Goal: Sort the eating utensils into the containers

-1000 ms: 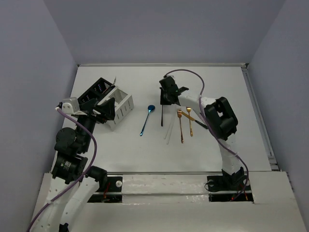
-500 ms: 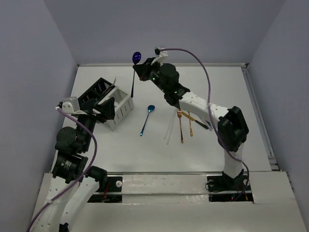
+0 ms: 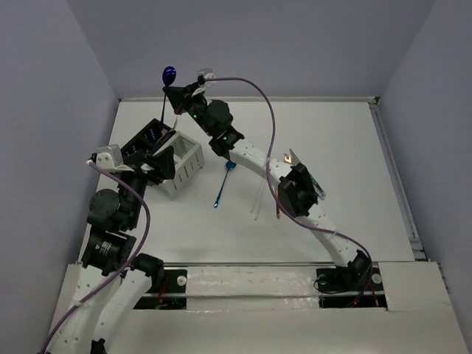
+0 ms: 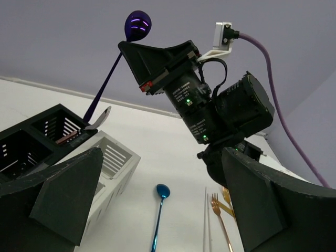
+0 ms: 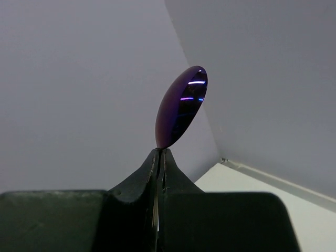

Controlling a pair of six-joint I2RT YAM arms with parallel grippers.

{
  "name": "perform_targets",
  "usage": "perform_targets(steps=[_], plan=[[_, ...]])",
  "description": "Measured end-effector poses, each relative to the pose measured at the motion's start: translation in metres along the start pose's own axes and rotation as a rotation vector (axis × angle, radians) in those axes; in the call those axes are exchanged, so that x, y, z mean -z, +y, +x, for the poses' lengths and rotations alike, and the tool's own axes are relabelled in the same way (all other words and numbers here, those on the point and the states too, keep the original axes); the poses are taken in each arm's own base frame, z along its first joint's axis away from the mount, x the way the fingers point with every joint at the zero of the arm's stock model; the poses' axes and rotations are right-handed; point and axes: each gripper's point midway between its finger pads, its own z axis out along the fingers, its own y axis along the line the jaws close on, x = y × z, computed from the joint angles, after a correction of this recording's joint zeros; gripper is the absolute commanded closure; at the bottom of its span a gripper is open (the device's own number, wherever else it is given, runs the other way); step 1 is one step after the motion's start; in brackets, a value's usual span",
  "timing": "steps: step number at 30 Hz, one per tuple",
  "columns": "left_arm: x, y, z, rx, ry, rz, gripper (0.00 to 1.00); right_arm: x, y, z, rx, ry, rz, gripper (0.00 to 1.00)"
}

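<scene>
My right gripper [image 3: 179,94] is shut on a purple spoon [image 3: 169,74], bowl up and handle hanging down. In the left wrist view the spoon [image 4: 137,24] slants from the right gripper [image 4: 140,59] toward the black caddy [image 4: 31,142], beside the white caddy [image 4: 113,157]. The right wrist view shows the bowl [image 5: 182,107] above the closed gripper [image 5: 160,155]. The black caddy [image 3: 144,139] and white caddy [image 3: 186,158] stand at the left. My left gripper [image 3: 158,166] is open and empty by the white caddy. A blue spoon [image 3: 223,184], white chopsticks [image 3: 258,199] and a gold fork [image 3: 278,212] lie mid-table.
A silver utensil end [image 4: 102,115] sticks up between the two caddies. The right arm [image 3: 251,158] stretches across the table and covers most of the forks. The blue spoon [image 4: 160,210], chopsticks [image 4: 206,220] and forks [image 4: 218,210] show between the left gripper's fingers [image 4: 63,199].
The right arm has lifted the purple spoon off the mid-table and swung it left and up, to above the caddies. The left arm has not moved.
</scene>
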Motion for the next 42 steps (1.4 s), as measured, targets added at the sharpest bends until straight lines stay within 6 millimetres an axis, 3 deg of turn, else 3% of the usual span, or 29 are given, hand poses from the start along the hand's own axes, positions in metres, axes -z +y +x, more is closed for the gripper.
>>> perform_targets(steps=[12, 21, 29, 33, 34, 38, 39, 42], plan=[[-0.001, -0.002, 0.003, 0.0, 0.009, 0.006, 0.01, -0.008, -0.012, 0.012, 0.037, -0.123, 0.078, 1.0], [0.0, -0.003, 0.002, 0.001, 0.009, 0.01, 0.01, 0.001, -0.037, 0.058, 0.045, -0.084, 0.139, 1.0], [0.0, -0.003, 0.002, 0.001, 0.009, 0.01, 0.01, 0.011, -0.044, 0.097, 0.061, -0.034, 0.16, 0.99], [0.0, -0.003, 0.002, 0.001, 0.008, 0.01, 0.01, 0.012, -0.036, 0.103, 0.076, -0.027, 0.149, 0.78], [0.0, -0.003, 0.002, 0.001, 0.008, 0.01, 0.01, 0.012, -0.034, 0.103, 0.08, -0.028, 0.146, 0.66], [0.0, -0.003, 0.001, 0.002, 0.006, 0.011, 0.01, 0.015, -0.023, 0.114, 0.089, -0.015, 0.116, 0.5], [0.001, -0.003, 0.001, 0.002, 0.004, 0.012, 0.01, 0.017, -0.021, 0.12, 0.098, 0.0, 0.109, 0.42], [0.001, -0.003, -0.001, 0.003, -0.002, 0.011, 0.01, 0.023, -0.022, 0.139, 0.112, 0.046, 0.097, 0.32]])
